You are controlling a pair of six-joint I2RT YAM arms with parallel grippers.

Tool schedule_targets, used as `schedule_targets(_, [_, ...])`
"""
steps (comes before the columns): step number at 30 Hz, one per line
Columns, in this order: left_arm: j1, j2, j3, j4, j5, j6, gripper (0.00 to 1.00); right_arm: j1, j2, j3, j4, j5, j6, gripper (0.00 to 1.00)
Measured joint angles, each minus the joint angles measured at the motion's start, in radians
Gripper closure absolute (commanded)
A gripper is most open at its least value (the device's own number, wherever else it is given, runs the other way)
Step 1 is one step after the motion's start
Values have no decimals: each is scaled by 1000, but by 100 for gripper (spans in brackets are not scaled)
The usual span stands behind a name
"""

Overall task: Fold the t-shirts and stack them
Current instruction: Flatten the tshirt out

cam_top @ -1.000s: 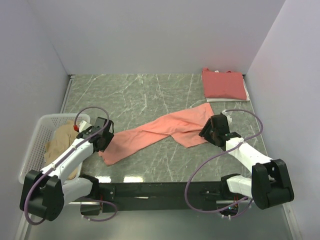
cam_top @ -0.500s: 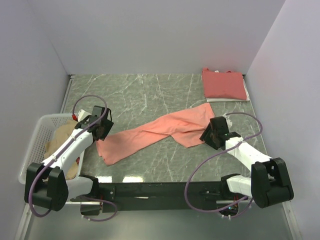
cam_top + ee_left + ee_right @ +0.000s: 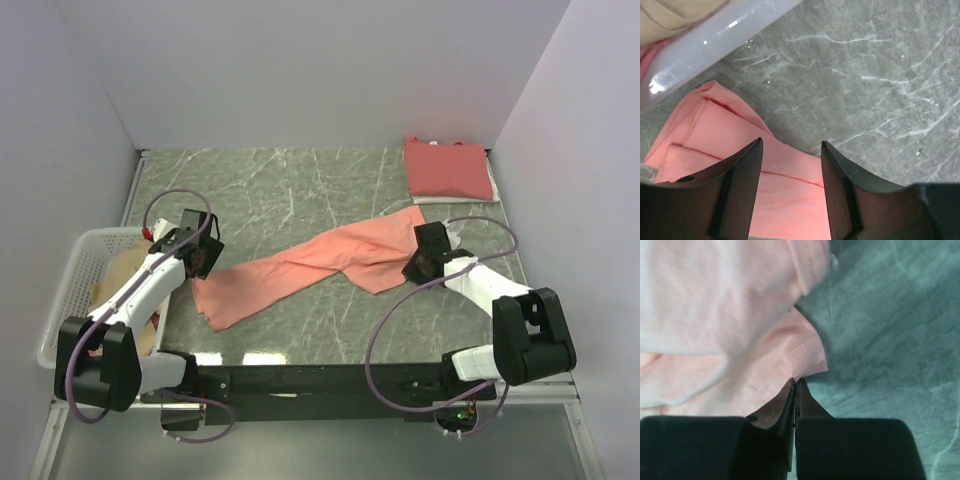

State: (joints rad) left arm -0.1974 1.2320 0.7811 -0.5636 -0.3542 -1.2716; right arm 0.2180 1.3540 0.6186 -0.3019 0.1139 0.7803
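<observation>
Grey marbled table, walled on three sides.

Salmon-orange t-shirt lies mid-table, drawn out into a long, loosely bunched band. Its long axis runs on a diagonal, from the near left beside the basket up to the far right. The right end is the wider one and fans out just by my right arm. The left end is narrower and folded over itself.

White lattice basket at the left edge, with the pale tan t-shirt crumpled inside.

Coral-red t-shirt sits folded flat in the far right corner, almost touching the salmon one.

Left gripper hangs over the band's left end, between it and the basket. From overhead I cannot read its fingers. The left wrist view settles it: fingers spread wide over layered salmon folds, gripping nothing, with the basket rim and a patch of tan cloth in the upper left corner.

Right gripper sits at the shirt's right end. Only the right wrist view shows the grip: fingers pressed together right at a stitched hem of the salmon cloth, whose edge looks nipped between the tips.
</observation>
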Motion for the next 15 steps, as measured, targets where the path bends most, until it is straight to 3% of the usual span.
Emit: schedule_targets(15, [19, 14, -36, 24, 29, 23, 50, -128, -320, 206, -203, 48, -96, 100])
